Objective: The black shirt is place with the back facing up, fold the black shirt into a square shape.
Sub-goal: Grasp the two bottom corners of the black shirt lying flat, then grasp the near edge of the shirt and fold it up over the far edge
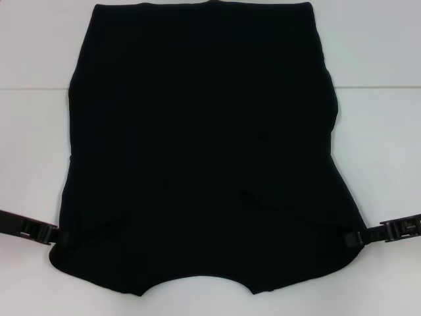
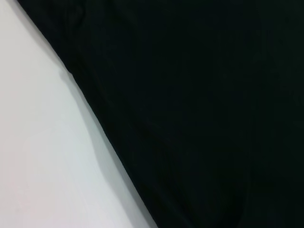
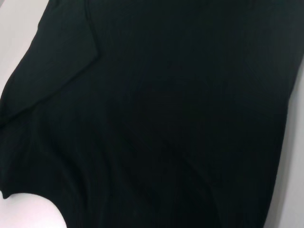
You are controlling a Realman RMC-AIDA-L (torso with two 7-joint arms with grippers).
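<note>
Head view: black shirt (image 1: pixel 204 151) lies flat on the white table (image 1: pixel 381 131), filling most of the middle. Curved neckline at the near edge, hem at the far edge, partly cut off by the frame top. Sleeves look folded in over the body, but black-on-black folds are hard to make out. Left gripper (image 1: pixel 58 235) sits at the shirt's near left edge, right gripper (image 1: pixel 350 238) at the near right edge; both arms cut off by the frame sides. Fingertips merge w/ the dark cloth, but the left gripper is shut and the right mostly open; can't tell whether the left pinches fabric.

Left wrist view: mostly shirt (image 2: pixel 199 114), one diagonal edge against bare table (image 2: pixel 42 152). No fingers seen.

Right wrist view: shirt (image 3: pixel 161 118) fills nearly all; a folded flap edge and the neckline curve show near table (image 3: pixel 28 213) slivers. No fingers seen.
</note>
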